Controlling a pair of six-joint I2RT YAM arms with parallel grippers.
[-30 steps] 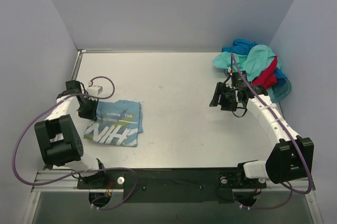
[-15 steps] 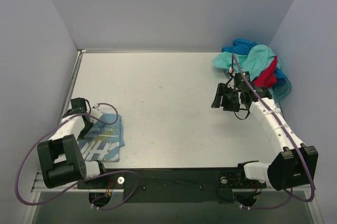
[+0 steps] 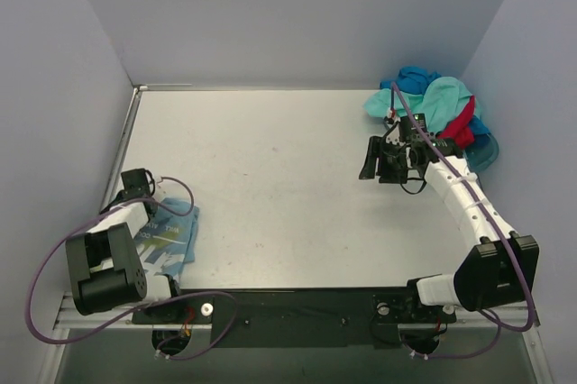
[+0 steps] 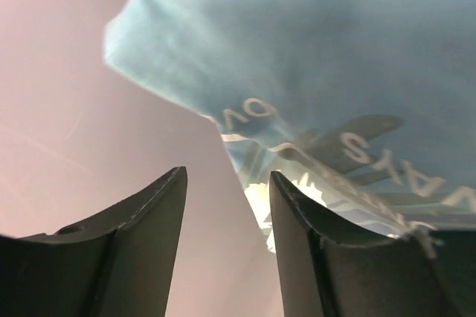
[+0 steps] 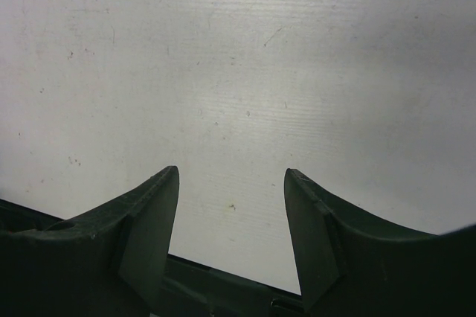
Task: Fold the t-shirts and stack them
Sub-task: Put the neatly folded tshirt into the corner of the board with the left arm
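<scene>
My open, empty right gripper (image 3: 374, 163) hangs nearest the crumpled t-shirt pile (image 3: 437, 105) just behind it; my left gripper (image 4: 227, 175), jaws parted, faces the folded sky-blue t-shirt (image 3: 171, 238).

Sky-blue t-shirt (image 3: 173, 242) partly hidden under left arm (image 3: 122, 216), print (image 4: 349, 146) blurred — cut off at wrist view's edge

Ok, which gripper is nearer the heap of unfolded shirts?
Right. The right gripper hovers just beside the heap; the left gripper is across the table, by the folded light-blue shirt.
</scene>
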